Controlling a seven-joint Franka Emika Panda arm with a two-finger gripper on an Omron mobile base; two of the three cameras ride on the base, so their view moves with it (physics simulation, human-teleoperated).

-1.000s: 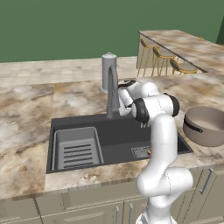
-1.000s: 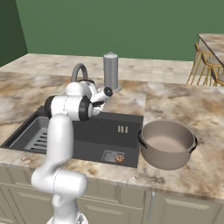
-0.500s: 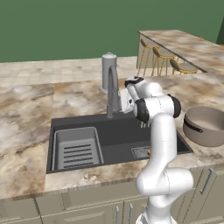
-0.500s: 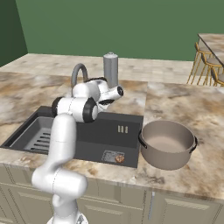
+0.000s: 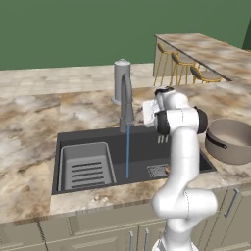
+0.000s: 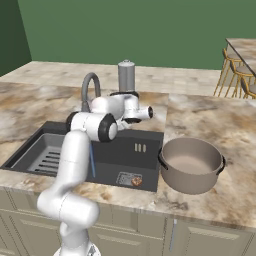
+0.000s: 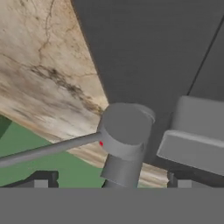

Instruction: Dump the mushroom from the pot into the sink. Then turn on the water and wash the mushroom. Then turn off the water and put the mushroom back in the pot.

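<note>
A thin blue stream of water [image 5: 128,152] now falls from the faucet [image 5: 126,100] into the sink [image 5: 142,147]; a second ago no water ran. The arm has also lifted a little, drawing its hand back to the right, away from the faucet. In the hand view the claw [image 7: 111,180] stands wide open with nothing held, its two dark tips either side of the faucet's round cap and slim lever. The mushroom [image 5: 167,170] lies on the right part of the square drain grate [image 5: 158,170], apart from the stream. The ribbed tray [image 5: 86,165] fills the sink's left half. The pot [image 6: 192,164] sits on the marble desk [image 5: 29,137], close to the sink's right edge. A grey cylinder [image 6: 126,75] stands behind the faucet.
</note>
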